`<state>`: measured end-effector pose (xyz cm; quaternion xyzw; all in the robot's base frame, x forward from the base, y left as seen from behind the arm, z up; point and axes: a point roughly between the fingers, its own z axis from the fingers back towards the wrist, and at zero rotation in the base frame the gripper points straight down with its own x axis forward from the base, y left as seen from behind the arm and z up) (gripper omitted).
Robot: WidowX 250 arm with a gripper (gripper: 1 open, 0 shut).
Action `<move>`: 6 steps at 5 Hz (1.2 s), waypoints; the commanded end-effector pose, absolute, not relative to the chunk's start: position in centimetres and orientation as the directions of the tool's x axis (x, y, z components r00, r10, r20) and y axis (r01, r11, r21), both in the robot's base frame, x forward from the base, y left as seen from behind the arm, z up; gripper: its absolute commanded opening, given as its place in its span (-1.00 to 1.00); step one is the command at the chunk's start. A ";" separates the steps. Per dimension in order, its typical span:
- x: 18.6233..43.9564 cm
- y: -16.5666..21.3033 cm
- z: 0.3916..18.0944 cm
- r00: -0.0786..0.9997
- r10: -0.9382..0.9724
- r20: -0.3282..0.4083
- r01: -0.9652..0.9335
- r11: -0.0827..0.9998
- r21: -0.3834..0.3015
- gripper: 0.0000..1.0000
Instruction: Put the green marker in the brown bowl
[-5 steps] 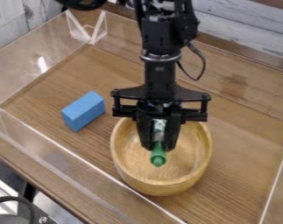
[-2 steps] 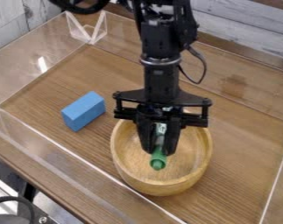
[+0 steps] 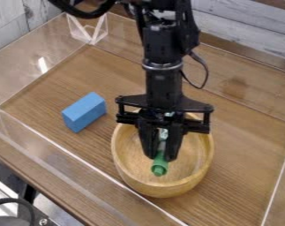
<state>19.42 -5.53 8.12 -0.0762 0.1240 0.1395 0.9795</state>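
Landmark: bowl (image 3: 163, 164), light-brown wood, sitting on the table (image 3: 244, 115) near the front edge.

Far left of the bowl: clear acrylic wall (image 3: 26, 53) along the table edge.

Left of the bowl, slightly behind it and apart from the rim: blue block (image 3: 82, 111), lying flat.

Over the bowl: black arm (image 3: 165, 53) coming down from the top of frame, pointing steeply downward, with the gripper (image 3: 162, 144) inside the bowl's rim line. Fingers are clamped together on the marker (image 3: 162, 155). Marker hangs tilted, upper part hidden between the fingers, green cap end lowest and pointing toward the bowl's front-left inner wall. Cap tip is close to the bowl's inside surface; can't tell if it's touching. Marker is within the bowl's outline, not lying free.

Gripper crossbar spans about rim to rim just above the bowl's back edge.

Behind the bowl, well apart at top left: small clear triangular stand (image 3: 88, 29) near the acrylic wall.

Right of the bowl: bare wood-grain table, whitish panel wall (image 3: 257, 22) at the back.
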 end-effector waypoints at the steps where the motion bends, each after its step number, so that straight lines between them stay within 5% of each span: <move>1: 19.9 -5.5 8.6 0.939 0.244 -0.241 -0.282 0.949 -0.139 -1.00; 4: 20.0 -5.5 8.6 0.947 0.207 -0.246 -0.252 0.953 -0.167 -1.00; 5: 19.9 -5.4 8.7 0.948 0.201 -0.247 -0.246 0.955 -0.165 1.00; 6: 19.9 -5.3 9.1 0.950 0.191 -0.247 -0.235 0.958 -0.163 -1.00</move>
